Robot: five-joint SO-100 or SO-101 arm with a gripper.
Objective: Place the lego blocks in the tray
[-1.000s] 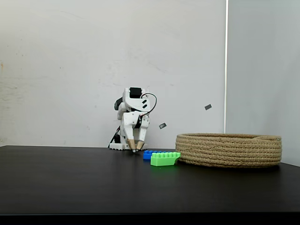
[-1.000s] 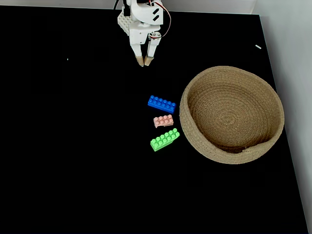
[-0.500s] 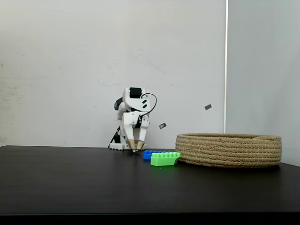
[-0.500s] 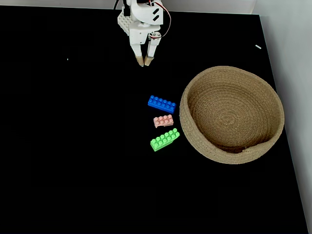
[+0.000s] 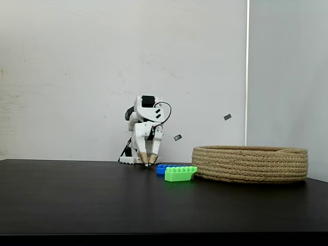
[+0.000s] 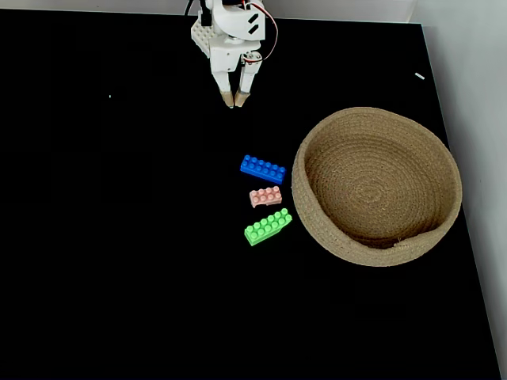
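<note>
**Inspector:** State the step in hand

**Assistant:** None of the carrying has begun, by my reading. The arm (image 6: 228,32) is folded at the far edge of the black worktop (image 6: 119,237), with its jaws (image 6: 235,100) pointing down at the surface. The tips are closed together and hold nothing

**Inspector:** Location of the bricks?

**Assistant:** In the top-down fixed view, three lie in a rough line just left of the basket (image 6: 444,222), all on the worktop. The blue brick (image 6: 263,169) is farthest, a pink brick (image 6: 266,195) sits in the middle, and the green brick (image 6: 268,226) is nearest. They lie close together but apart from one another. In the low fixed view the green brick (image 5: 180,173) stands in front of the blue brick (image 5: 163,168), beside the basket (image 5: 251,164) wall. The basket interior is bare

**Inspector:** Requirement for the next move?

**Assistant:** I judge the arm must reach forward and slightly to its left toward the blue brick, the closest to it, and widen the jaws to span it. The pink brick lies just beyond, so a clean descent is needed to avoid nudging it

**Inspector:** Noted
</note>
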